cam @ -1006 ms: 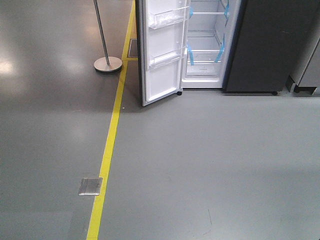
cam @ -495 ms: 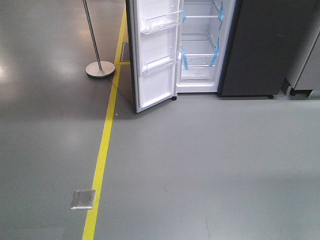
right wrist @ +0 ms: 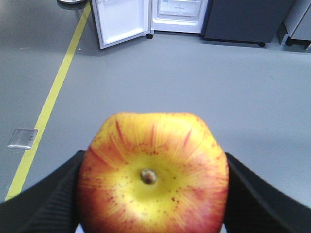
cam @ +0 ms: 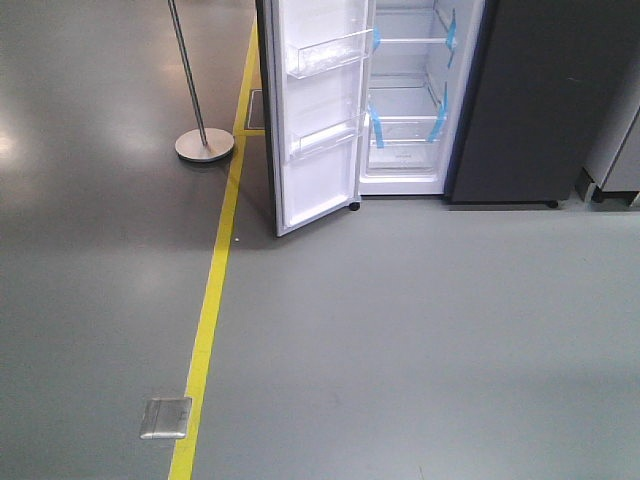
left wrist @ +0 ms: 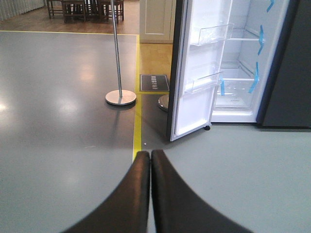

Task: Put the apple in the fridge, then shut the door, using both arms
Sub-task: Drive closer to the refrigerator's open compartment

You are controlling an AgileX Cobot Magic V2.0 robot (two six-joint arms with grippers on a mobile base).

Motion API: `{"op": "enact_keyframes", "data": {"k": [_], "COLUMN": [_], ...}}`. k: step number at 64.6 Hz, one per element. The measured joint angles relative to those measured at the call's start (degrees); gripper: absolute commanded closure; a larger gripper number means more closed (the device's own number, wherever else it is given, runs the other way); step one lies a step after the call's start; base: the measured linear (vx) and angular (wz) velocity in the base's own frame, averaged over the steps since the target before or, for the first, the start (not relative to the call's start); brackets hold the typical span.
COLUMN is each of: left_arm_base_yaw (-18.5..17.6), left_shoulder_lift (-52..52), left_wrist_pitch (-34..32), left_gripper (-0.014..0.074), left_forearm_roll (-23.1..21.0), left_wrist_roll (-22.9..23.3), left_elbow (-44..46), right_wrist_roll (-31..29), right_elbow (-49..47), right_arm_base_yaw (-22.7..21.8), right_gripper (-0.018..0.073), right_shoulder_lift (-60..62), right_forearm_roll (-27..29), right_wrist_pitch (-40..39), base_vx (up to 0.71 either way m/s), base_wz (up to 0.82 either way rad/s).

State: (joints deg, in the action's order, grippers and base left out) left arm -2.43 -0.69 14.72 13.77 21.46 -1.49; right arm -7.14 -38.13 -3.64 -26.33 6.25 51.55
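The red and yellow apple (right wrist: 153,172) fills the lower right wrist view, stem end toward the camera, with my right gripper (right wrist: 151,187) shut on its two sides. My left gripper (left wrist: 150,154) is shut with nothing between its black fingers, hovering over the grey floor. The dark grey fridge (cam: 540,100) stands far ahead with its white inside and blue-taped shelves (cam: 405,118) showing. Its door (cam: 315,110) hangs open to the left, white inner face with clear bins toward me. In the wrist views the fridge (left wrist: 284,77) (right wrist: 240,19) and the door (left wrist: 197,73) (right wrist: 121,19) also show. Neither gripper shows in the front view.
A yellow floor line (cam: 210,310) runs from near left up to the door's left side. A metal post on a round base (cam: 204,143) stands left of the door. A metal floor plate (cam: 165,417) lies near left. A grey cabinet (cam: 620,150) sits right of the fridge.
The front view has shifted: the fridge first slid left and down in the frame, then back right and slightly down. The floor plate sits lower now. The door stays open.
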Motion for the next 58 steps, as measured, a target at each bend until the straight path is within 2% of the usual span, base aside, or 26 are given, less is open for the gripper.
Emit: {"op": "enact_keyframes", "data": {"k": [58], "left_arm_base_yaw": [0.0], "left_shoulder_lift": [0.0], "left_wrist_pitch": [0.0], "left_gripper": [0.0601], "left_forearm_roll": [0.0], "left_wrist_roll": [0.0], "left_elbow": [0.0], "right_wrist_roll": [0.0], "right_elbow": [0.0], "right_arm_base_yaw": [0.0], "right_gripper": [0.0372], "right_shoulder_lift": [0.0], "right_forearm_roll": [0.0], "right_wrist_pitch": [0.0], "base_vx": [0.12], "base_wz": [0.02]}}
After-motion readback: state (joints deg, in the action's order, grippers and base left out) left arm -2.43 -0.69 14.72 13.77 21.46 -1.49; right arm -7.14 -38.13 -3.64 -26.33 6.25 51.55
